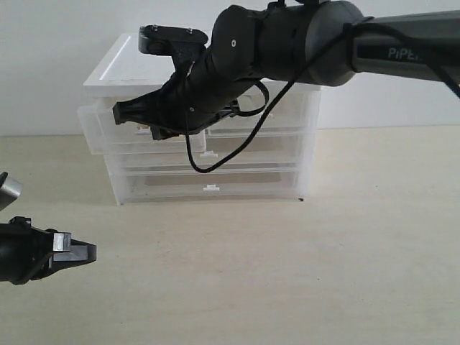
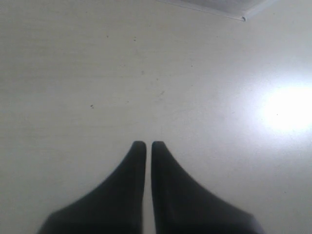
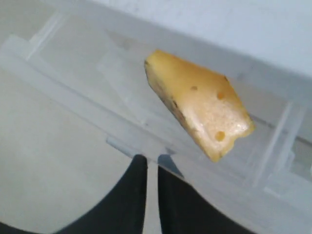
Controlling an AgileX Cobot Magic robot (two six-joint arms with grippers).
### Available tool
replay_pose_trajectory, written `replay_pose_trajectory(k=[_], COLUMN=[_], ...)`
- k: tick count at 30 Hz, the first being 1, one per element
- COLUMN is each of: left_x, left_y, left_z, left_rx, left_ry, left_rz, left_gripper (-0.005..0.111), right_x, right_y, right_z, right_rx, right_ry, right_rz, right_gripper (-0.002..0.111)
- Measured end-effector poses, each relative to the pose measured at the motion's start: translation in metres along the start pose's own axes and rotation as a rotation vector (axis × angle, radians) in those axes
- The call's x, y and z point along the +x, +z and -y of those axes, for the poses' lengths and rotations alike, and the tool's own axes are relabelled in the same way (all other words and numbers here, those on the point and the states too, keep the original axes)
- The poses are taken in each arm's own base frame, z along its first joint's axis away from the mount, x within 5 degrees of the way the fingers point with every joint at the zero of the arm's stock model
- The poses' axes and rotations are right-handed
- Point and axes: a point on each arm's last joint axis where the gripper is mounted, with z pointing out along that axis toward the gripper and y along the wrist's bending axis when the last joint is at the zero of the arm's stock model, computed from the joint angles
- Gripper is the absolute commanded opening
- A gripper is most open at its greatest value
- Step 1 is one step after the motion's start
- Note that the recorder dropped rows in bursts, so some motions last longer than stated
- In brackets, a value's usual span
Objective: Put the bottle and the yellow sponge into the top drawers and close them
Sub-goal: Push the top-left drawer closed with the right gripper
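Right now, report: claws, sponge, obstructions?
Left claw shut, empty. Right claw shut, empty, at open top drawer. Yellow sponge inside it. Bottle not seen.

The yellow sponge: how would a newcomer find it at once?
Find the clear plastic drawer cabinet at the back of the table. Its upper left drawer is pulled out, and the yellow sponge lies inside. It is the only yellow thing, pitted with holes.

Pale wooden tabletop point(image 1: 323, 273), plain white wall point(image 1: 43, 65) behind, two full-width lower cabinet drawers point(image 1: 215, 180)
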Motion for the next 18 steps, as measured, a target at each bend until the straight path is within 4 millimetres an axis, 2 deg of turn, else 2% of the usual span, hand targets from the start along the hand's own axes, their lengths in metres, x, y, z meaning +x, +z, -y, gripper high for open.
replay_pose_trajectory(k=[6,12,18], left_x=[0.000,0.000,0.000], left_y=[0.000,0.000,0.000], left_z=[0.000,0.000,0.000], left_rx=[0.000,0.000,0.000], left_ry=[-0.001,-0.001,-0.001], left_rz=[0.001,0.001,0.001], left_gripper=[0.004,0.004,0.004], right_x=[-0.007,-0.008,-0.007], right_y=[0.004,0.016,0.018], right_z=[0.005,0.026,0.028], right_rx=[0.009,0.043,0.037], right_ry=[0.014,0.047,0.111], right_rz=[0.092,0.136,0.148], right_gripper=[0.008,0.008,0.008])
